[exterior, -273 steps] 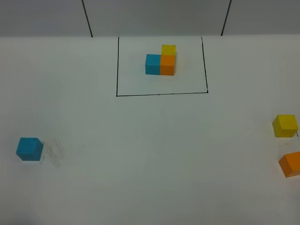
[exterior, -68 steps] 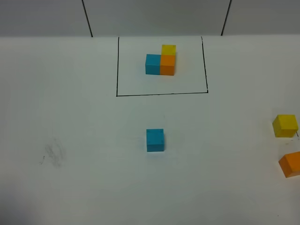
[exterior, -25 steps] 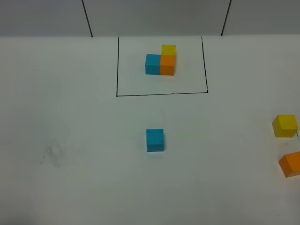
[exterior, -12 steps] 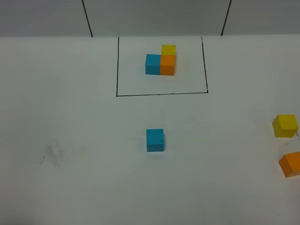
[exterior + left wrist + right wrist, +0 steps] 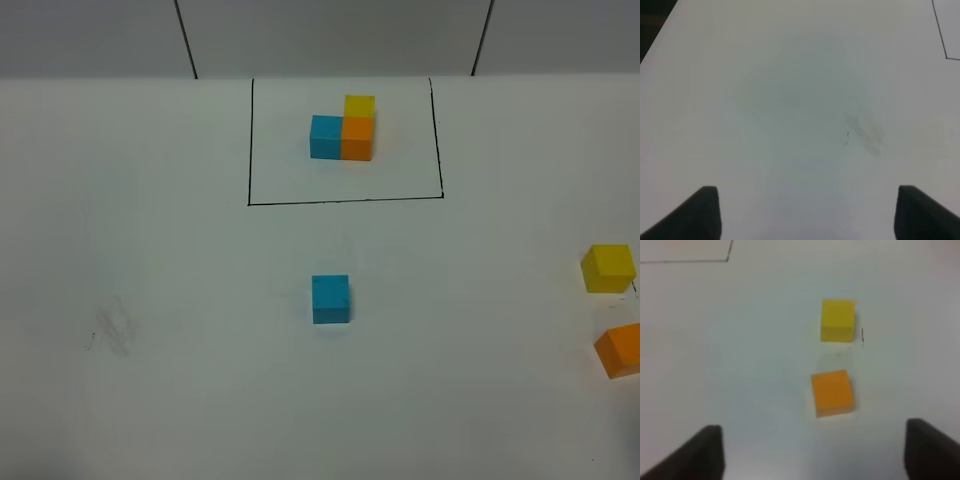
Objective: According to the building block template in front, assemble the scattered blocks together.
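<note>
Toward the table's (image 5: 200, 400) 4 o'clock edge, the right gripper (image 5: 812, 432) is hanging with jaws apart and empty, the orange cube (image 5: 832, 392) lying straight ahead, the yellow cube (image 5: 838, 320) just beyond. The left gripper (image 5: 806, 190), also spread, is facing smudged table; the blue cube (image 5: 331, 299) is waiting at the template's (image 5: 343, 130) 6 o'clock.

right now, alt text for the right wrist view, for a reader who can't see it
An orange cube sits on a white table ahead of the open right pincer, with a yellow cube beyond it, not touching. A corner of a drawn black frame shows farther off.
</note>
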